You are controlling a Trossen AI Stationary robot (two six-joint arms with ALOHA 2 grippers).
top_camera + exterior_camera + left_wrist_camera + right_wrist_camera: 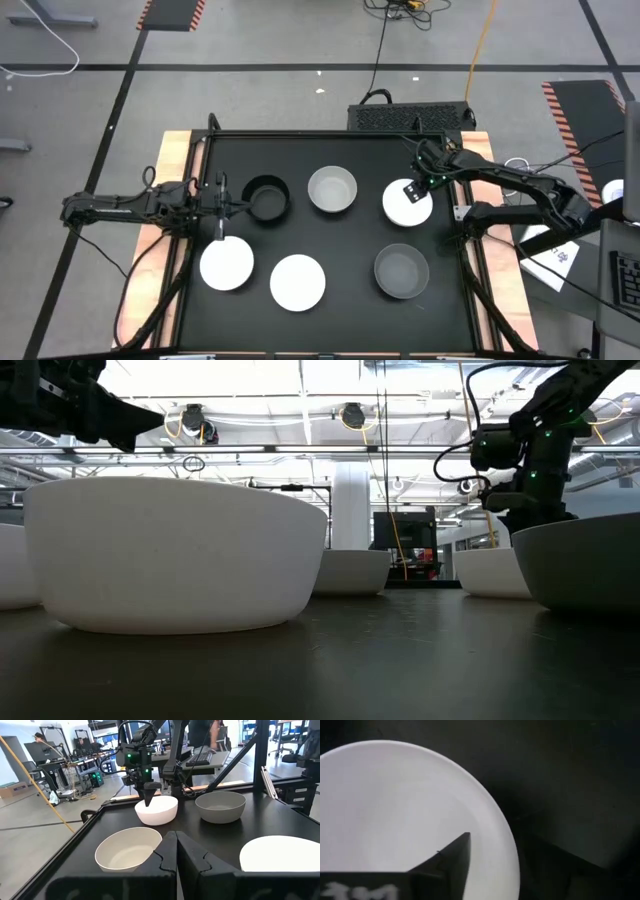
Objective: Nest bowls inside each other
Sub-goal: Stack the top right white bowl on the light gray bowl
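Six bowls stand apart, none nested, in two rows on the black worktop (330, 290). Far row, left to right: black bowl (266, 198), light grey bowl (332, 189), white bowl (407, 203). Near row: white bowl (227, 265), white bowl (297, 281), dark grey bowl (401, 271).

The right end effector (411, 192) hangs over the far-right white bowl, near the worktop's right edge. Its wrist view shows one dark finger (451, 857) above the bowl's pale inside (395, 810); whether the fingers are parted or closed cannot be told. The left end effector (222, 207) sits near the left edge, just beside the black bowl and above the near-left white bowl; its wrist view shows the fingers (165, 857) pressed together, clenched on nothing.

The high view alone shows all six bowls and the clear black lanes between them. The low view shows at least part of every bowl but the black one, with the right arm (525, 455) above a white bowl (492, 573). The left wrist view shows the right end effector (148, 797) over its bowl (156, 810), the light grey bowl (220, 806) beside it, and a person (39, 737) among desks beyond. A raised black frame (330, 134) borders the worktop.
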